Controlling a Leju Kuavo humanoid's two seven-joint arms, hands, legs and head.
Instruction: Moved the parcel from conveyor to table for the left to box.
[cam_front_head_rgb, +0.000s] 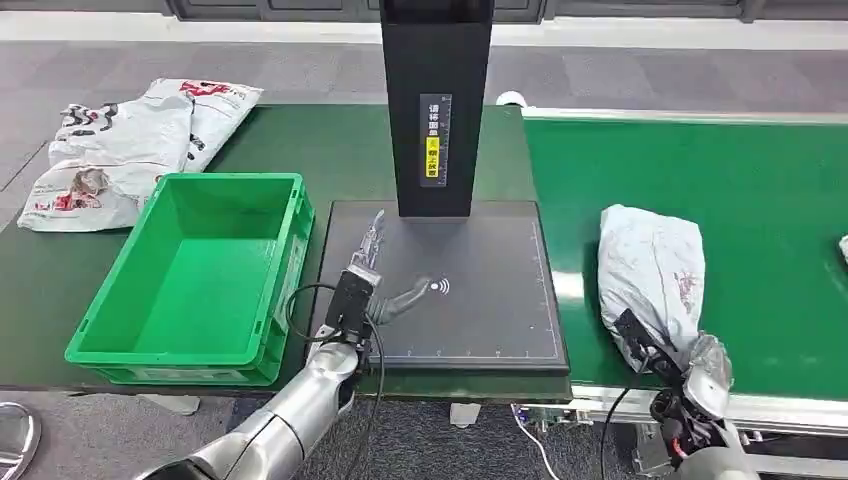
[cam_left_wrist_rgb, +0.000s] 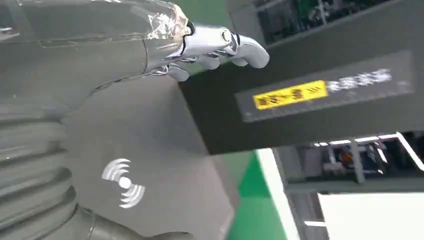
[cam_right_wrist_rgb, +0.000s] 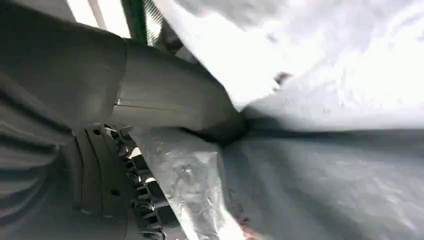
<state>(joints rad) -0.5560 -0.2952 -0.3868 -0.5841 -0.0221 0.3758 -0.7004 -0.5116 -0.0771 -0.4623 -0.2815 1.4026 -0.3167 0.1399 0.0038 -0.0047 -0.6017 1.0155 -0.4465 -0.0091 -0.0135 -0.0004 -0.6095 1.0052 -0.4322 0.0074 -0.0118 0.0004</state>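
Right hand (cam_front_head_rgb: 690, 365) against parcel (cam_front_head_rgb: 652, 262), thumb underneath

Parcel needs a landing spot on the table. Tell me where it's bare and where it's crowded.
Bare: the dark scan pad between the black post and its near edge, right of the left hand; also the green crate, empty inside. Crowded: the far left table corner, piled with white parcels. The grey parcel lies on the conveyor at the right hand.

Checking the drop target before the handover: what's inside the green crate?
The green crate shows bare floor and inner walls, with no parcel in it. The strip of floor just behind its near wall is hidden by the rim. The parcel lies on the conveyor.
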